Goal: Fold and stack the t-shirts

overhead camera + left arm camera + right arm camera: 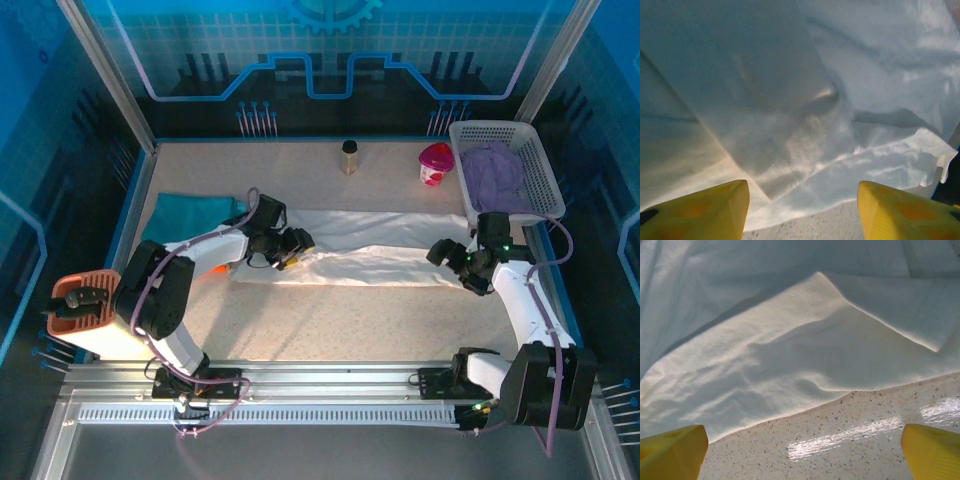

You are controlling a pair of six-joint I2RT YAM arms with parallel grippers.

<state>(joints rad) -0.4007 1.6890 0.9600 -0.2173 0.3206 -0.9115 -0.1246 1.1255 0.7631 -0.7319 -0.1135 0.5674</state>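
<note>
Speckled tabletop [330, 320], blue-lit enclosure. The white t-shirt [370, 240] lies stretched between your two grippers, a flap folded over itself, its near hem rumpled. Left gripper [802, 183] is part open and right gripper [803, 427] spread wide, both holding nothing, with the cloth edge just ahead of each. Expect it to be light, limp and quick to sag. Pinch the doubled hem at each end so both layers lift together.

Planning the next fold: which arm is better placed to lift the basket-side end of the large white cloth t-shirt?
Right, probably. The right gripper, open, hovers at that end of the white t-shirt, hem just ahead of it; the left gripper sits over the opposite end.
</note>
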